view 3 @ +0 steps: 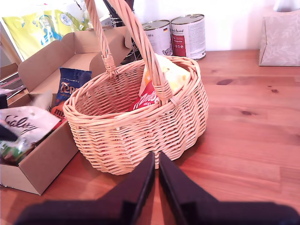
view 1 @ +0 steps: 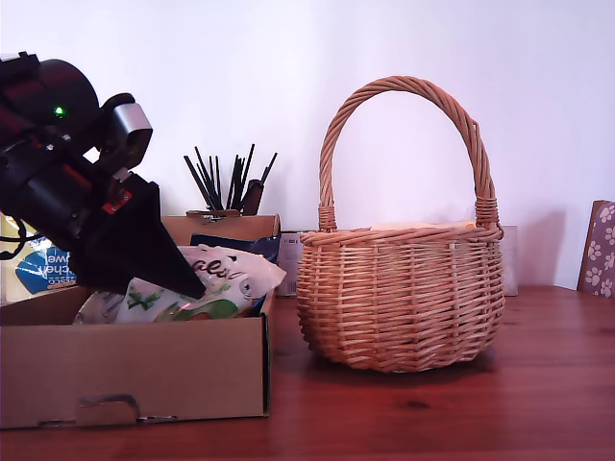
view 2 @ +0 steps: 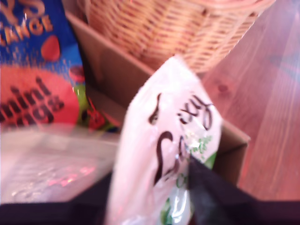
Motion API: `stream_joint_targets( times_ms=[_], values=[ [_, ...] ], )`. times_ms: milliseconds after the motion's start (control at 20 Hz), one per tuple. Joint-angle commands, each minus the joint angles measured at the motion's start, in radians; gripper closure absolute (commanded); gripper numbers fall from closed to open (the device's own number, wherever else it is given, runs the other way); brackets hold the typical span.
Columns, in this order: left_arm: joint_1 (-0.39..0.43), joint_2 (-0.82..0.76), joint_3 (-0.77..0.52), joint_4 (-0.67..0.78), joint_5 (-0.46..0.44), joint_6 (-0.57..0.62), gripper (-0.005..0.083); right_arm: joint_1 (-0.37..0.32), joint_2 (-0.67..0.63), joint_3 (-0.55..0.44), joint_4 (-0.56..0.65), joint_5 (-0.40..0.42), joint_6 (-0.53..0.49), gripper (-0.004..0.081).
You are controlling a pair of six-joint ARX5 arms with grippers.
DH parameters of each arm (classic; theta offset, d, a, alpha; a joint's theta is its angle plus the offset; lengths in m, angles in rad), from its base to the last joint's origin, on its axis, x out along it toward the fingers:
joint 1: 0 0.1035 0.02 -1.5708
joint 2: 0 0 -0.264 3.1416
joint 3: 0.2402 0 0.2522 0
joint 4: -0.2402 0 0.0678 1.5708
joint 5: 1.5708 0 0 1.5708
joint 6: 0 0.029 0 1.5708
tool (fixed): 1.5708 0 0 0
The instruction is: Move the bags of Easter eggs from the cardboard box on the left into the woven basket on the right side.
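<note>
The cardboard box (view 1: 135, 370) stands at the exterior view's left, and the woven basket (view 1: 399, 298) sits next to it on its right. My first gripper (view 1: 183, 283) reaches down over the box and is shut on a white and green bag (view 1: 216, 288) (view 2: 159, 154), which sticks up at the box's rim. A dark blue bag with orange print (view 2: 33, 70) (view 3: 70, 84) lies in the box. A yellow-orange and white bag (view 3: 164, 82) leans inside the basket (view 3: 136, 131). My second gripper (view 3: 155, 173) is shut and empty, low over the table just short of the basket wall.
Behind the box are a yellow-green and blue towel pack (view 3: 37, 28) and a pot of black sticks (view 1: 226, 182). Two tins (view 3: 187, 35) stand behind the basket. A patterned box (view 1: 601, 245) is at the exterior view's right edge. Bare wooden table (view 1: 432, 413) lies in front.
</note>
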Motion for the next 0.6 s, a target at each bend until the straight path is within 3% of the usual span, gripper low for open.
stream_joint_targets(
  times_ms=[0,350,550],
  values=[
    [-0.003,0.016,-0.005,0.021,0.008,0.008,0.0778,0.005,0.005,0.003,0.004,0.0,0.002,0.0782],
    [-0.002,-0.028,0.127,-0.087,0.018,0.005,0.0793,0.005,0.005,0.003,0.003,0.0,0.002,0.0782],
    [-0.007,-0.103,0.206,-0.109,0.085,0.004,0.0793,0.005,0.005,0.003,0.003,0.0,0.002,0.0782]
  ],
)
